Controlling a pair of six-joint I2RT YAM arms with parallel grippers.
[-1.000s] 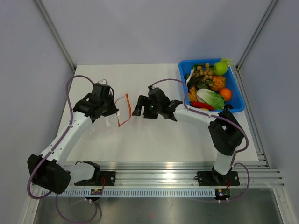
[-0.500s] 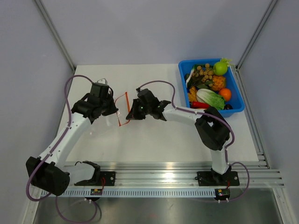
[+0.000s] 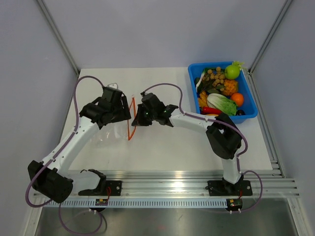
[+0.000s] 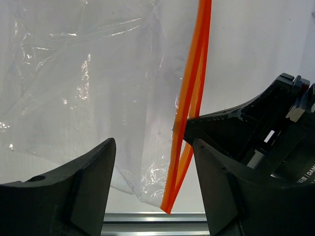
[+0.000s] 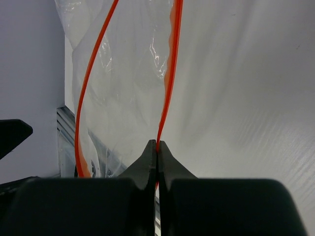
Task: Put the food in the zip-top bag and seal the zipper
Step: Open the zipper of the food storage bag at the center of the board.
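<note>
Slippage risk: right gripper [image 5: 157, 143] pinches only one lip of the thin orange-red zipper strip [image 5: 170, 73], left gripper [image 4: 152, 147] gapes wide, so the floppy clear zip-top bag [image 3: 106, 133] at centre-left could pull free; colourful toy produce [image 3: 221, 96] sits in the blue plastic bin [image 3: 191, 78], upper right

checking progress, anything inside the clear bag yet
Nothing shows through the zip-top bag in either wrist view; the food sits in the blue bin. The left gripper covers part of the bag.

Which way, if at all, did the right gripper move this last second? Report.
Yes: the right gripper moved left, farther from the blue bin, onto the zipper.
</note>
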